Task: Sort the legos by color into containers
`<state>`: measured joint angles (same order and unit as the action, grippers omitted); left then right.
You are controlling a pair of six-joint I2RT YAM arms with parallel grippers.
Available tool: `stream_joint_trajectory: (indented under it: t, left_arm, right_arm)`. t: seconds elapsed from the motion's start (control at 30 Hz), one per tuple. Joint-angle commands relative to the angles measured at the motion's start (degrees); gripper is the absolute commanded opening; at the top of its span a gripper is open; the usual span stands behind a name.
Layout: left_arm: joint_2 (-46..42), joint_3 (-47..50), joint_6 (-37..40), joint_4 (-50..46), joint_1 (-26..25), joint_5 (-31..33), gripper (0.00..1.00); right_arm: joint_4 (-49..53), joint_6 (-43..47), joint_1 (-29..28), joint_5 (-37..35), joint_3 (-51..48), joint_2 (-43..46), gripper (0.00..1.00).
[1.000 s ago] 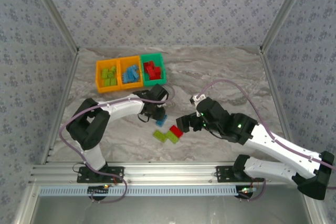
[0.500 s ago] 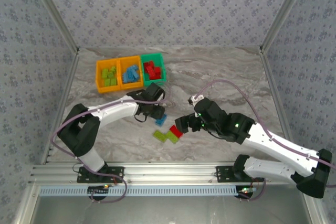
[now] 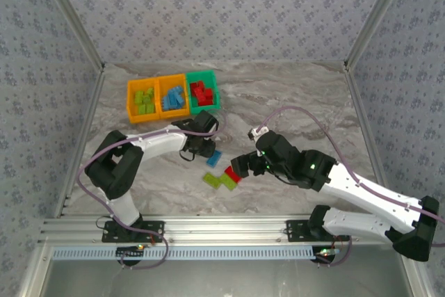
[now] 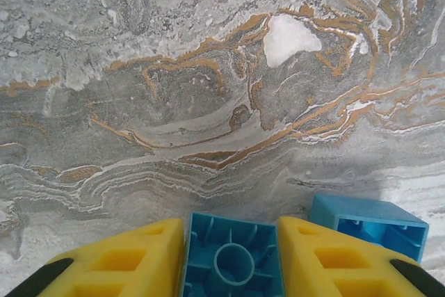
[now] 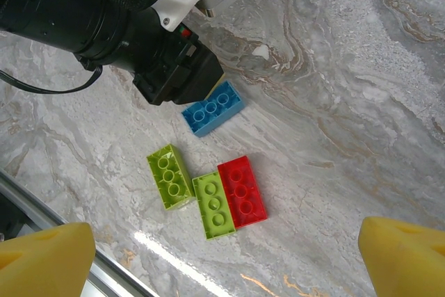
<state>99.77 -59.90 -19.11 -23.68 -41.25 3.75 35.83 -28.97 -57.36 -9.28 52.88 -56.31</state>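
Note:
My left gripper (image 4: 231, 259) is shut on a small light blue lego (image 4: 231, 255), seen from its hollow underside between the yellow fingers. A second blue lego (image 4: 368, 222) lies on the table just to its right; it shows as the blue lego (image 5: 212, 108) in the right wrist view. In the top view the left gripper (image 3: 201, 145) hangs just below the containers. Two lime green legos (image 5: 169, 177) (image 5: 214, 205) and a red lego (image 5: 242, 191) lie together under my open right gripper (image 5: 224, 252), whose fingers are spread wide with nothing between them.
The three joined bins stand at the back left: an orange bin (image 3: 129, 100) with green bricks, an orange bin (image 3: 159, 97) with blue bricks, a green bin (image 3: 216, 92) with red bricks. The left arm's black wrist (image 5: 174, 74) hangs close above the loose blue brick.
The left arm's elbow swung out to the left and came back, while its gripper stayed near the blue brick. The right gripper edged slightly left, over the red and green bricks.

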Motion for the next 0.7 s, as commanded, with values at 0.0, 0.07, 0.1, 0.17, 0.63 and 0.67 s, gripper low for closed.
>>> stream_joint_trajectory:
  t: [0.0, 0.07, 0.1, 0.17, 0.63, 0.67]
  left_arm:
    - [2.8, -0.3, -0.1, -1.7, 0.3, 0.6, 0.38]
    - [3.5, -0.5, -0.2, -2.7, 0.3, 1.7, 0.44]
    - [3.7, -0.5, -0.2, -3.0, 0.4, 1.8, 0.48]
    - [3.1, 0.4, -0.4, -2.6, 0.3, 1.6, 0.55]
    - [-2.7, 5.8, -3.7, -5.5, 0.1, -0.5, 0.55]
    - [-3.7, 6.4, -3.8, -5.9, -0.1, -0.5, 0.55]
  right_arm:
    - [1.2, -0.7, -0.5, -1.2, 2.2, -0.3, 1.0]
    - [1.3, -0.6, -0.6, -1.2, 2.4, -0.3, 1.0]
    - [1.3, -0.7, -0.7, -1.3, 2.4, -0.3, 1.0]
    - [1.3, -0.7, -0.8, -1.3, 2.4, -0.3, 1.0]
    - [0.9, -0.4, -1.4, -1.4, 2.9, -1.8, 1.0]
    - [0.9, -0.3, -1.4, -1.4, 3.1, -2.0, 1.0]
